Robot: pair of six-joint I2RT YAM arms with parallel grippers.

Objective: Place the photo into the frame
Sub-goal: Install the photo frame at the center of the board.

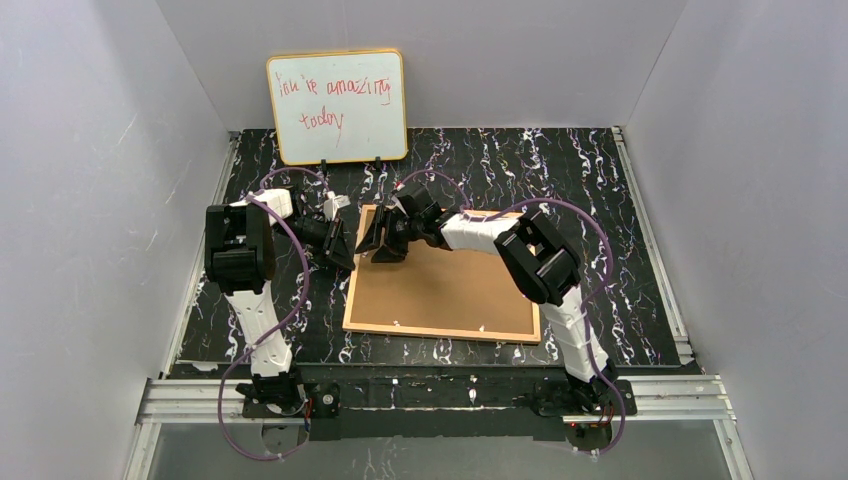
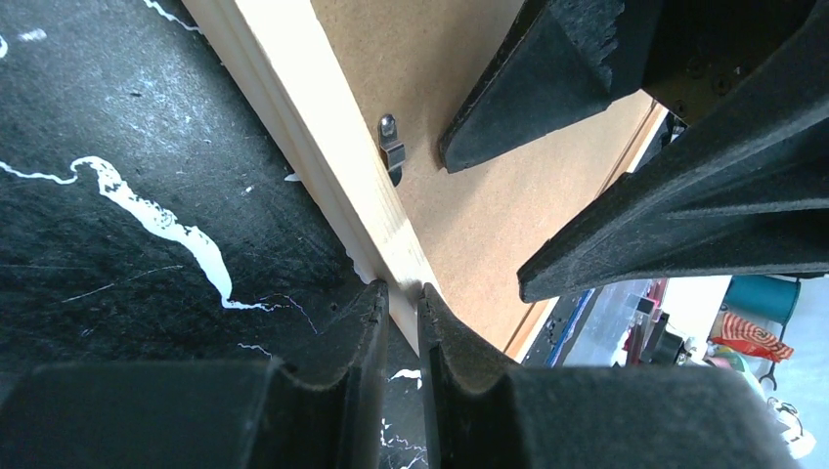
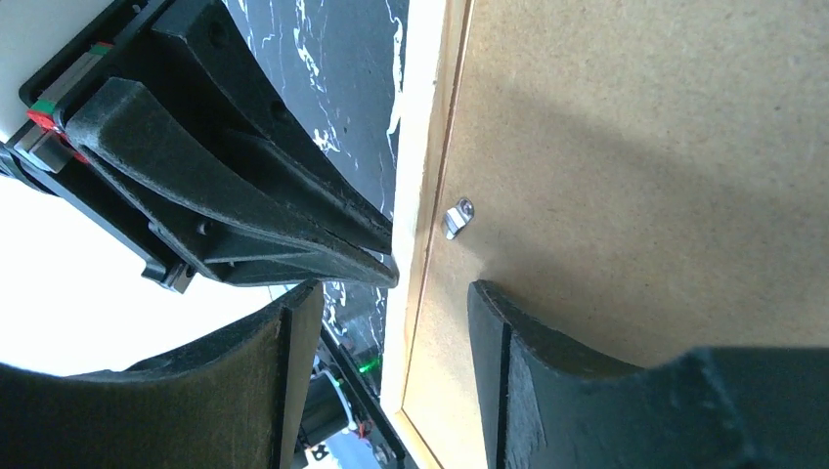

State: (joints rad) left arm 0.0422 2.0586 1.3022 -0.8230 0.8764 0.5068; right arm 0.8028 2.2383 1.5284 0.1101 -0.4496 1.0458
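Observation:
The frame [image 1: 450,290] lies face down on the black marbled table, its brown fibreboard back up. The photo is not in view. My left gripper [image 1: 342,255] is shut on the frame's pale wooden left rail [image 2: 323,127] about midway along its length, with the rail pinched between the fingertips [image 2: 403,293]. My right gripper [image 1: 385,245] is open and empty, hovering over the same left edge, one finger [image 3: 547,362] above the back board and the other [image 3: 244,371] outside the rail. A small metal clip [image 3: 457,217] sits on the back just ahead of it, and it also shows in the left wrist view [image 2: 391,147].
A yellow-rimmed whiteboard [image 1: 338,107] with red handwriting stands at the back left. Grey walls close in both sides and the back. Metal rails [image 1: 650,240] run along the table's edges. The two grippers are very close together near the middle of the frame's left rail.

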